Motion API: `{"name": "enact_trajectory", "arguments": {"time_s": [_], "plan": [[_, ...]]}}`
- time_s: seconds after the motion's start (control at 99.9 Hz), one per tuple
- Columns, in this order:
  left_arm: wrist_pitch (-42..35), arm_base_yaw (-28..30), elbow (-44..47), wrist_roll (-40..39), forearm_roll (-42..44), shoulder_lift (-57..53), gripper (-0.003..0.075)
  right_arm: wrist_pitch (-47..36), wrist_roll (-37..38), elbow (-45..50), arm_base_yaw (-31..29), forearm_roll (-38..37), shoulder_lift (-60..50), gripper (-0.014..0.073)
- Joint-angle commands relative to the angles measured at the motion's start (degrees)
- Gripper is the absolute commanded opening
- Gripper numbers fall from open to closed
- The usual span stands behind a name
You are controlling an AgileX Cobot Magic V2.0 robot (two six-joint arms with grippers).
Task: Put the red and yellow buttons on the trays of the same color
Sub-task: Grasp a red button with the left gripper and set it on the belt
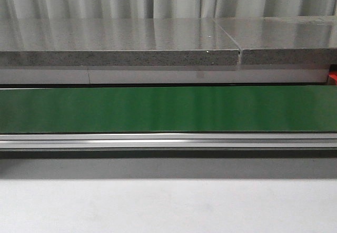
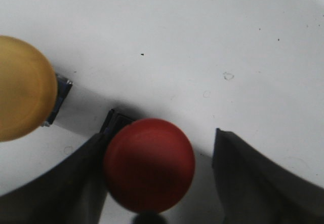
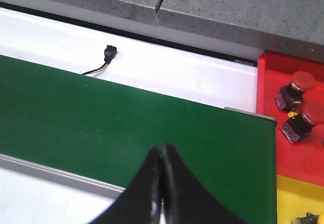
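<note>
Lying between the two dark fingers (image 2: 61,183) of the left pincer (image 2: 157,178), a red button (image 2: 149,164) is seen in the left wrist view with its round cap facing the camera. One finger touches the cap's side, while a clear gap of white desk (image 2: 177,41) is left between the cap and the other finger (image 2: 258,178), so the left pincer is spread apart and nothing is clamped in it. A yellow button (image 2: 23,87) is found just beside the red button, outside the fingers, with its metallic base (image 2: 59,95) pointing toward the red one. The left arm is held low and pointed down at the desk, the camera being very close to both caps.

In the right wrist view the right pincer (image 3: 162,183) is seen clenched, its fingers (image 3: 144,183) pressed together with nothing between them. It is held above the green conveyor belt (image 3: 101,117). Beyond the belt's end a red tray (image 3: 273,133) is placed, on which two red buttons (image 3: 298,84) (image 3: 306,120) lie side by side. A yellow tray (image 3: 298,198) adjoins the red tray. A small black connector (image 3: 108,52) with a wire lies beside the belt.

Neither arm is shown in the front view, where only the belt and grey slabs (image 1: 121,46) behind it are seen.
</note>
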Motion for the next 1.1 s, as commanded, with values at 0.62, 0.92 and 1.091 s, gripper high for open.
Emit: {"name": "enact_trajectory", "arguments": {"time_s": [0.62, 0.92, 1.091], "plan": [[8.0, -0.3, -1.8, -0.5, -1.4, -22.2, -0.0019, -3.5, -0.5, -1.5, -0.1, 0.5, -0.3, -0.0069], [10.8, -0.3, 6.5, 1.5, -2.1, -29.6, -0.0019, -3.5, -0.5, -1.5, -0.1, 0.5, -0.3, -0.0069], [7.6, -2.0, 14.0, 3.4, -4.0, -32.1, -0.0019, -3.5, -0.5, -1.5, -0.1, 0.5, -0.3, -0.0069]]}}
